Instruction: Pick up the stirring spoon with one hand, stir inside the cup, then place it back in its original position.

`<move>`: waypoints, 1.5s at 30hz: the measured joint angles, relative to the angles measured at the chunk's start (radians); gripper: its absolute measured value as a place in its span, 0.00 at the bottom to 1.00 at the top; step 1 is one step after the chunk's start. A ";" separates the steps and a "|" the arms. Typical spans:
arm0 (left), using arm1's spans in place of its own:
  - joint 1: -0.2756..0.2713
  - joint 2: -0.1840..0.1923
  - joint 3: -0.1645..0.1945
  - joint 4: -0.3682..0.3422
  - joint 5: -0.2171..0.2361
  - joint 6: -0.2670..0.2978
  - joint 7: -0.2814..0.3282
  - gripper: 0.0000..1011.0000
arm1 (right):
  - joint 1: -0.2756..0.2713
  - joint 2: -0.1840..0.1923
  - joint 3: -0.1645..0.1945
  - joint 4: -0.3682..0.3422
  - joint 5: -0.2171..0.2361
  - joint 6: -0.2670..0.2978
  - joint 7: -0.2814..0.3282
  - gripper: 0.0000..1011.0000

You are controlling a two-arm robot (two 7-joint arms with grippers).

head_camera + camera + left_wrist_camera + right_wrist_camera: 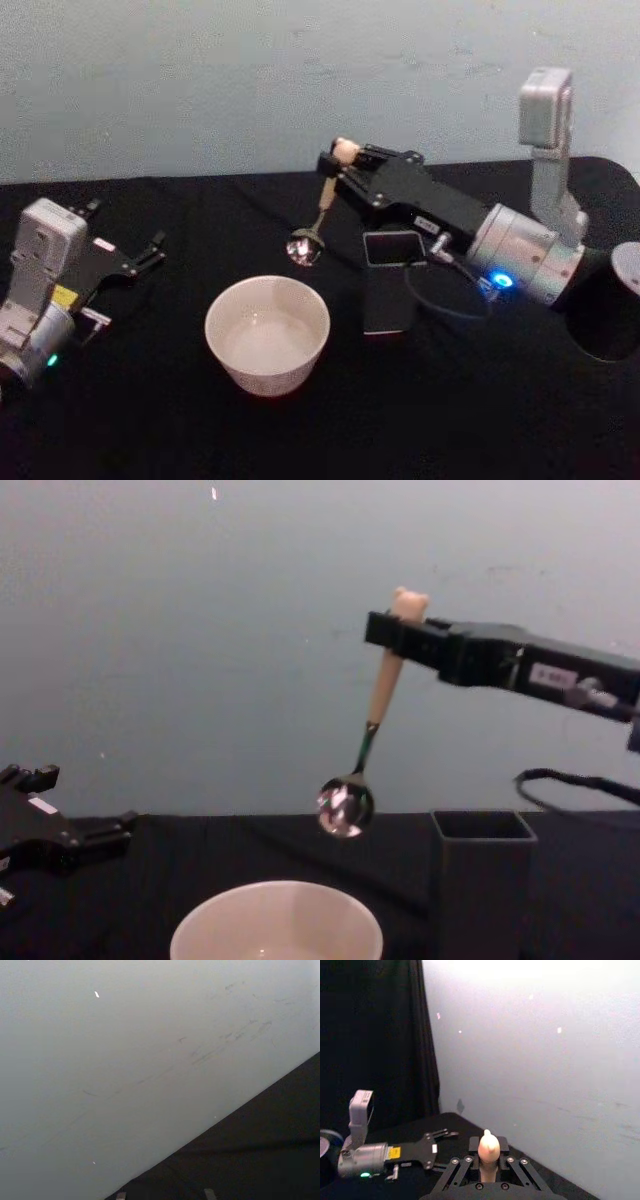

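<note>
Right gripper (340,160) holding the stirring spoon (372,708) in the air over the black desk (130,420)

The gripper is pinched on the beige handle just under the tiny bear head; the silver stem slants down to a shiny round bowl, which hangs above and behind the far rim of the cup (266,376), clear of it; the cup is wide, cream and smooth-rimmed, standing just beside the dark grey square holder (391,285); the left gripper (150,250) lies at the desk's left side, fingers spread, well apart from the cup.
</note>
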State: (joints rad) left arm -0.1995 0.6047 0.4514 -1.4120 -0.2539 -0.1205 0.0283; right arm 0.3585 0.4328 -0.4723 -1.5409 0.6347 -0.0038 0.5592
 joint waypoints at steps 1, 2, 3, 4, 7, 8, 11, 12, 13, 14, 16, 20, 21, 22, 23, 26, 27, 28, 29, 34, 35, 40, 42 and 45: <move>0.000 0.000 0.000 0.000 0.000 0.000 0.000 0.99 | -0.004 0.004 0.008 -0.005 0.007 0.002 -0.005 0.21; 0.000 0.000 0.000 0.000 0.000 0.000 0.000 0.99 | -0.006 0.007 0.012 -0.007 0.011 0.002 -0.008 0.21; 0.000 0.000 0.000 0.000 0.000 0.000 0.000 0.99 | -0.008 0.009 0.016 -0.009 0.015 0.003 -0.010 0.21; 0.000 0.000 0.000 0.000 0.000 0.000 0.000 0.99 | -0.010 0.012 0.020 -0.012 0.018 0.003 -0.012 0.21; 0.000 0.000 0.000 0.000 0.000 0.000 0.000 0.99 | -0.018 0.023 0.035 -0.021 0.030 0.004 -0.018 0.21; 0.000 0.000 0.000 0.000 0.000 0.000 0.000 0.99 | -0.022 0.030 0.043 -0.026 0.037 0.004 -0.019 0.21; 0.000 0.000 0.000 0.000 0.000 0.000 0.000 0.99 | -0.029 0.039 0.051 -0.034 0.045 0.004 -0.021 0.21; 0.000 0.000 0.000 0.000 0.000 0.000 0.000 0.99 | -0.033 0.043 0.055 -0.037 0.049 0.004 -0.021 0.21; 0.000 0.000 0.000 0.000 0.000 0.000 0.000 0.99 | -0.041 0.050 0.063 -0.044 0.057 0.003 -0.021 0.21; 0.000 0.000 0.000 0.000 0.000 0.000 0.000 0.99 | -0.045 0.054 0.067 -0.048 0.061 0.003 -0.021 0.21; 0.000 0.000 0.000 0.000 0.000 0.000 0.000 0.99 | -0.056 0.066 0.078 -0.057 0.073 0.002 -0.021 0.21; 0.000 0.000 0.000 0.000 0.000 0.000 0.000 0.99 | -0.077 0.088 0.097 -0.071 0.087 -0.003 -0.023 0.21; 0.000 0.000 0.000 0.000 0.000 0.000 0.000 0.99 | -0.079 0.091 0.099 -0.071 0.089 -0.004 -0.023 0.21; 0.000 0.000 0.000 0.000 0.000 0.000 0.000 0.99 | -0.082 0.094 0.102 -0.071 0.090 -0.005 -0.023 0.21; 0.000 0.000 0.000 0.000 0.000 0.000 0.000 0.99 | -0.084 0.097 0.105 -0.071 0.091 -0.007 -0.024 0.21; 0.000 0.000 0.000 0.000 0.000 0.000 0.000 0.99 | -0.090 0.106 0.113 -0.071 0.092 -0.012 -0.028 0.21; 0.000 0.000 0.000 0.000 0.000 0.000 0.000 0.99 | -0.091 0.108 0.115 -0.071 0.092 -0.013 -0.029 0.21; 0.000 0.000 0.000 0.000 0.000 0.000 0.000 0.99 | -0.093 0.111 0.118 -0.069 0.091 -0.015 -0.030 0.21; 0.000 0.000 0.000 0.000 0.000 0.000 0.000 0.99 | -0.093 0.112 0.119 -0.068 0.091 -0.015 -0.031 0.21; 0.000 0.000 0.000 0.000 0.000 0.000 0.000 0.99 | -0.097 0.116 0.122 -0.062 0.085 -0.019 -0.033 0.21; 0.000 0.000 0.000 0.000 0.000 0.000 0.000 0.99 | -0.098 0.117 0.122 -0.059 0.079 -0.022 -0.034 0.21; 0.000 0.000 0.000 0.000 0.000 0.000 0.000 0.99 | -0.103 0.121 0.121 -0.052 0.062 -0.026 -0.036 0.21; 0.000 0.000 0.000 0.000 0.000 0.000 0.000 0.99 | -0.104 0.122 0.117 -0.046 0.051 -0.027 -0.036 0.21; 0.000 0.000 0.000 0.000 0.000 0.000 0.000 0.99 | -0.104 0.122 0.110 -0.034 0.036 -0.027 -0.035 0.21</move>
State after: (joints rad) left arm -0.1995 0.6047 0.4514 -1.4120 -0.2539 -0.1205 0.0283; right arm 0.2546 0.5544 -0.3623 -1.5752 0.6703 -0.0307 0.5238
